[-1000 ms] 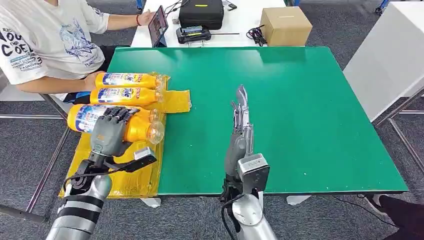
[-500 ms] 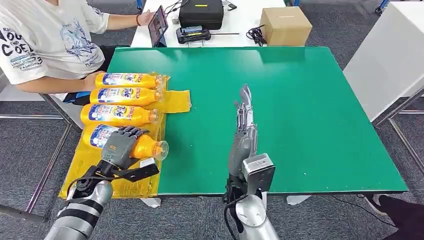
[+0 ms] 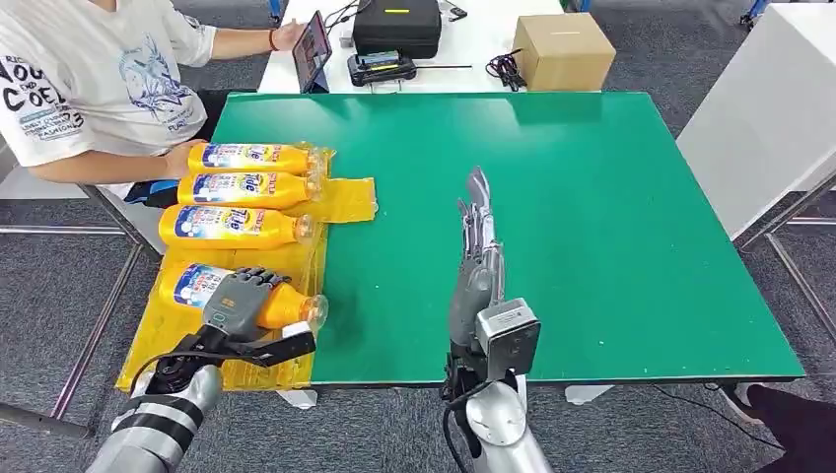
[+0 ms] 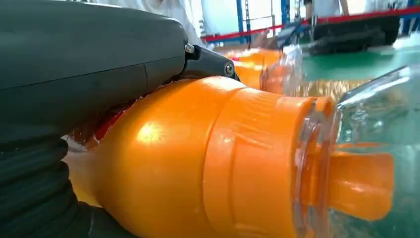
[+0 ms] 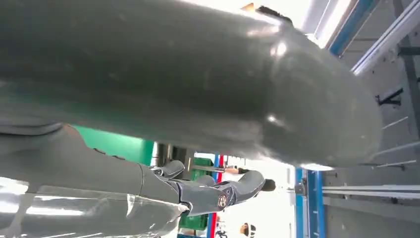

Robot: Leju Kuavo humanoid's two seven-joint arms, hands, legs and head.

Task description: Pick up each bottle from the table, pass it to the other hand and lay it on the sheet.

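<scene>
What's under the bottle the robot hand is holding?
The yellow sheet lies under the bottle held by the left robot hand. Whether the bottle touches it cannot be told; the sheet covers what lies beneath it.

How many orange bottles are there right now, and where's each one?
4, all on the yellow sheet. Three lie in a row at its far end: far, middle, near. The fourth bottle is nearest the robot, gripped by the left robot hand.

A robotics lab or workshop: green test table (image 3: pixel 592 197), grey carpet (image 3: pixel 39 286), tablet (image 3: pixel 312 49), equipment case (image 3: pixel 396 25).
</scene>
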